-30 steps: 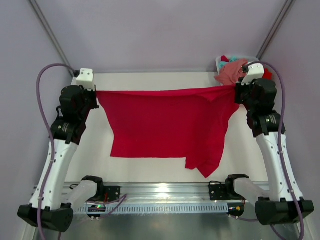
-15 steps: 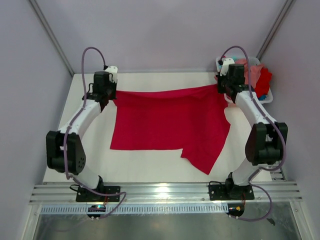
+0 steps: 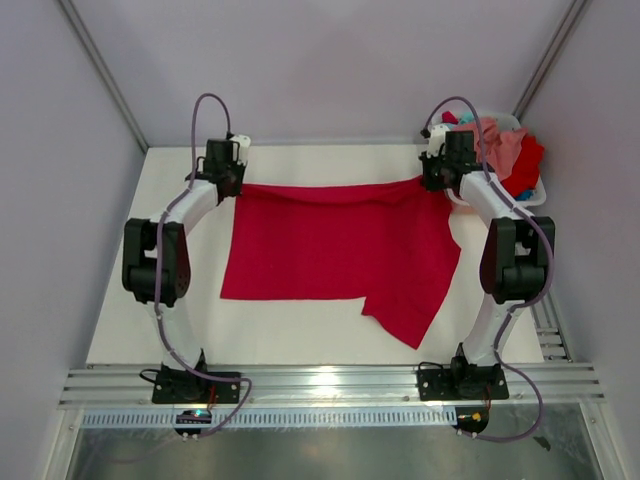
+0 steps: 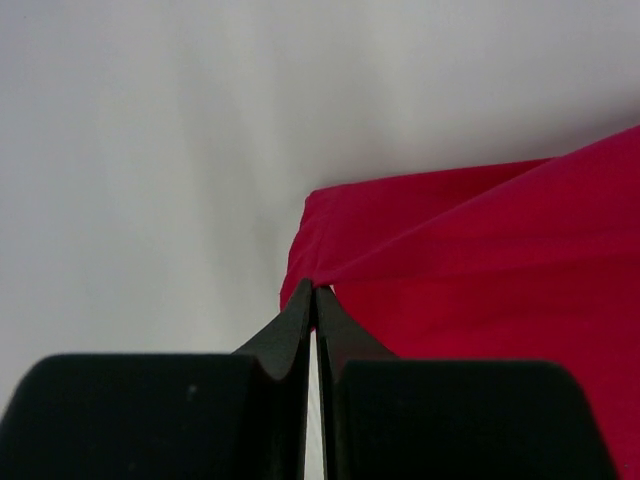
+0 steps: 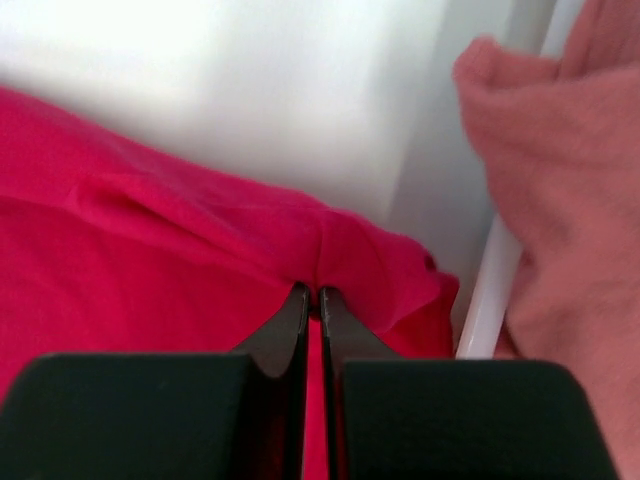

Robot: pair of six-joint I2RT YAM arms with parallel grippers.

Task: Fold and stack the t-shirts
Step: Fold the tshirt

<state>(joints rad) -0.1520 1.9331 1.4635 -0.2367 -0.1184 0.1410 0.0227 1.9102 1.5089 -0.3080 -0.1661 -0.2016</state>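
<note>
Two tools (image 4: 316, 294) (image 5: 312, 291) pinching red t-shirt (image 3: 340, 250), seemingly taut

Left wrist: red t-shirt (image 4: 480, 290) runs off right edge — pinched corner seemingly hidden.

spread t-shirt (image 3: 330, 250): on table (image 3: 300, 338) | basket (image 3: 538, 196): far-right corner

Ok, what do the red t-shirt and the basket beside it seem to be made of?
The red t-shirt: soft matte cloth, possibly cotton jersey; it creases where pinched and lies limp. The basket: smooth white rigid rim, probably plastic; most of it hidden under the salmon pink shirt.
</note>
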